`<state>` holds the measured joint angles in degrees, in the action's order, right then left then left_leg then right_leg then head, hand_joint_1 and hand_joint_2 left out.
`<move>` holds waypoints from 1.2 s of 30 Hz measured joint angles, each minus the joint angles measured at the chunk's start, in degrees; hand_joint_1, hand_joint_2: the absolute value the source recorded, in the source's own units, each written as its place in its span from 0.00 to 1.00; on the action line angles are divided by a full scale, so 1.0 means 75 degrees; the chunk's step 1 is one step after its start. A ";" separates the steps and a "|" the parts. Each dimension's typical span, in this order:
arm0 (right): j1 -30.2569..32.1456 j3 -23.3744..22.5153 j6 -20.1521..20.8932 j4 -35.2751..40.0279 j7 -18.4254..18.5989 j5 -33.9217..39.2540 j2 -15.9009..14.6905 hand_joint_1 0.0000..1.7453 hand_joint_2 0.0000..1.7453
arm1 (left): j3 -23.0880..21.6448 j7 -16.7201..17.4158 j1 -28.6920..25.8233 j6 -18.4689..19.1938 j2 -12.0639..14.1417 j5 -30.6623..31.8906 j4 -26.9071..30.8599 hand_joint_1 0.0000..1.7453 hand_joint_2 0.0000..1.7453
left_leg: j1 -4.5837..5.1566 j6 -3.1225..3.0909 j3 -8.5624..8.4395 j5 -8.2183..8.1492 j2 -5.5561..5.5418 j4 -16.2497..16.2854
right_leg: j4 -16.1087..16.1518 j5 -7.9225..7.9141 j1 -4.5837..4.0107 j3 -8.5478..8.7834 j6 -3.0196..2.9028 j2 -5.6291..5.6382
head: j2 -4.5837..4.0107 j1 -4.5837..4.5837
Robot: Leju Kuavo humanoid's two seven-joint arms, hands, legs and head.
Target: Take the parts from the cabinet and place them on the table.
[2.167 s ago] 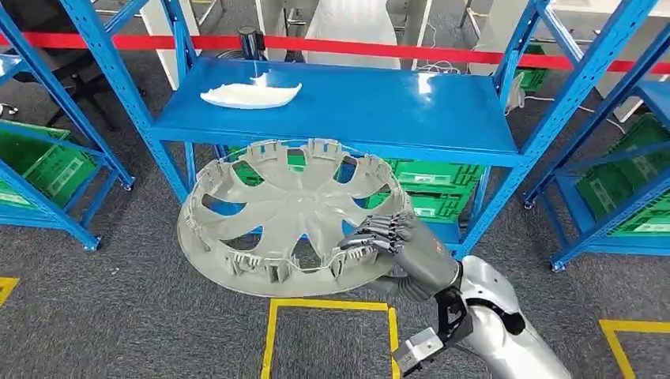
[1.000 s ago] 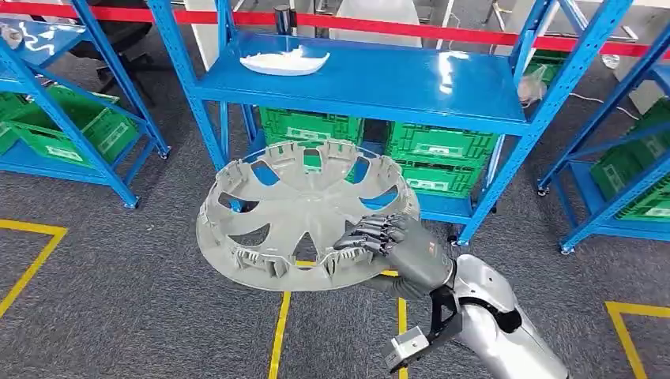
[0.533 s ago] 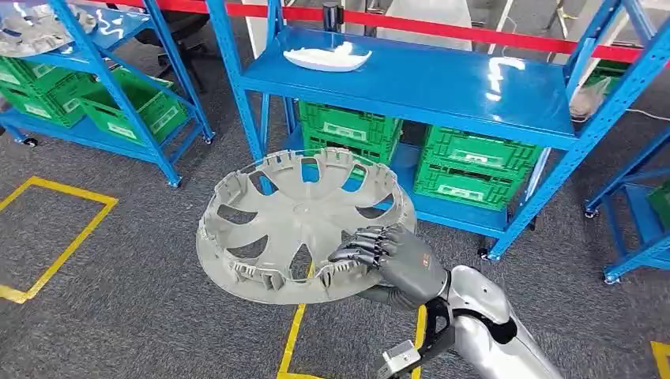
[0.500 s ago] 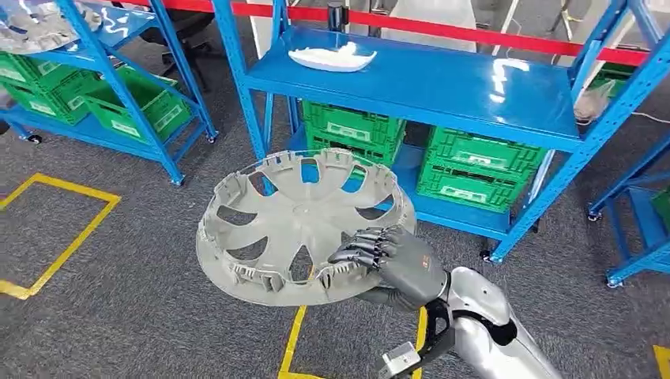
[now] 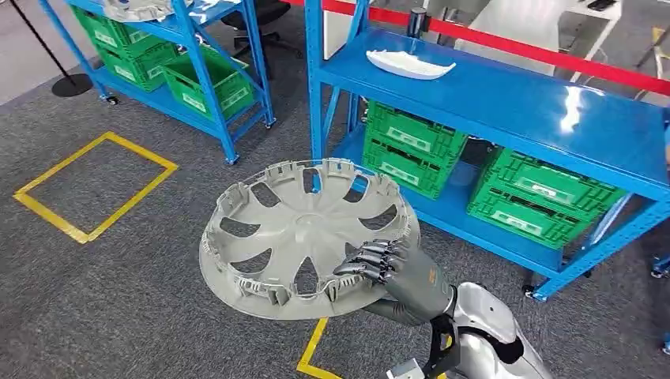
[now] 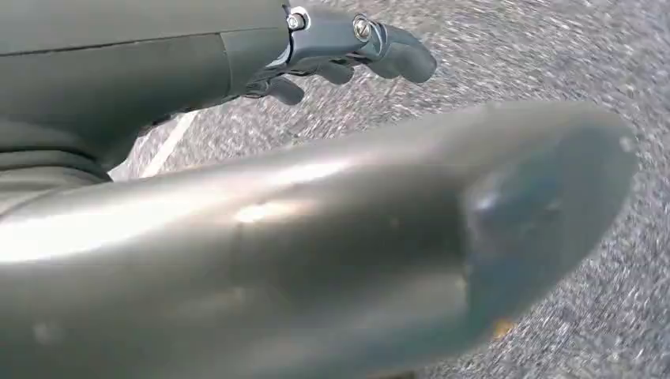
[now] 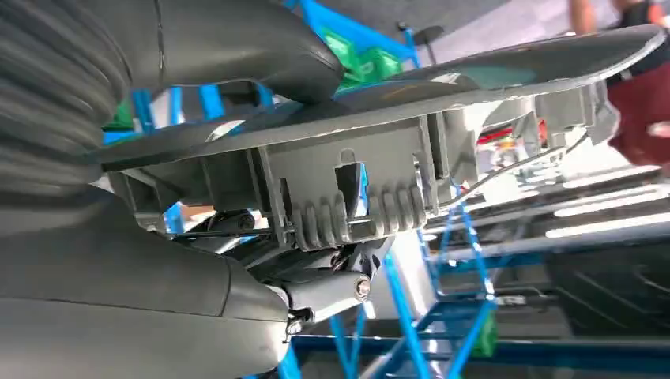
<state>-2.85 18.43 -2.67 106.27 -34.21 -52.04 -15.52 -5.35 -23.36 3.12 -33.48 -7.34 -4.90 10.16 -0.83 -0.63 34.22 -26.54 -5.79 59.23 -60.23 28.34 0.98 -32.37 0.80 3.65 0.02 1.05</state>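
Your right hand [image 5: 391,267] clamps the wheel cover [image 5: 304,237] at its near rim: light, thin, flexible plastic, likely to tilt. Left hand [image 6: 348,47] fingers curled, empty.

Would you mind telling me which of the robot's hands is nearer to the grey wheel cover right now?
Right. The right hand grips the wheel cover at its near rim, fingers curled over the edge. The left hand hangs above the grey carpet, away from the cover.

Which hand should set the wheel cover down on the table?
Right. The right hand already grips the grey wheel cover at its rim. The left hand hangs over the carpet, fingers curled, holding nothing.
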 joint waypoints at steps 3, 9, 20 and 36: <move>-0.0060 0.0000 0.0009 0.0041 -0.0029 0.0000 0.0029 1.00 1.00 | 0.0023 -0.0009 0.0013 0.0000 0.0008 -0.0058 0.0012 0.00 0.00 | -0.0006 0.0187 0.0136 0.0070 -0.0236 -0.0014 | 0.0158 0.0059 -0.0043 -0.0005 -0.0017 0.0078 | 0.0003 -0.0003; -0.0117 0.0009 -0.0026 0.0099 0.0009 -0.0102 0.0082 1.00 1.00 | 0.0029 0.0213 -0.0001 0.0000 0.0078 -0.0047 -0.0009 0.00 0.00 | 0.0028 0.0412 0.0901 -0.0835 0.0635 0.1473 | 0.0297 -0.0040 -0.0031 0.0027 -0.0287 -0.0607 | 0.0003 -0.0113; 0.0210 -0.0041 -0.0172 0.0399 0.0090 -0.0262 0.0085 1.00 1.00 | 0.0128 0.0099 -0.0031 0.0119 0.0116 -0.0143 0.0003 0.00 0.00 | 0.0106 0.0112 -0.0078 -0.0136 0.1066 -0.0083 | 0.0267 0.0040 -0.0113 0.0125 -0.0014 -0.1599 | 0.0003 -0.0111; 0.0220 -0.0067 -0.0195 0.0399 0.0006 -0.0242 0.0035 1.00 1.00 | 0.0157 0.0067 -0.0011 0.0154 0.0038 -0.0146 0.0012 0.00 0.00 | -0.0019 0.0353 0.0172 0.0101 -0.0405 -0.0053 | 0.0215 0.0043 0.0044 0.0063 -0.0147 -0.0203 | 0.0003 -0.0032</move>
<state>-1.19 17.92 -4.13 109.26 -34.16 -53.86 -15.26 -4.17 -22.86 3.04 -32.33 -7.06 -5.99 10.25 -0.97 2.02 35.50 -25.78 -8.83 58.83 -58.62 28.66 1.30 -31.90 -0.31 2.12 0.04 0.81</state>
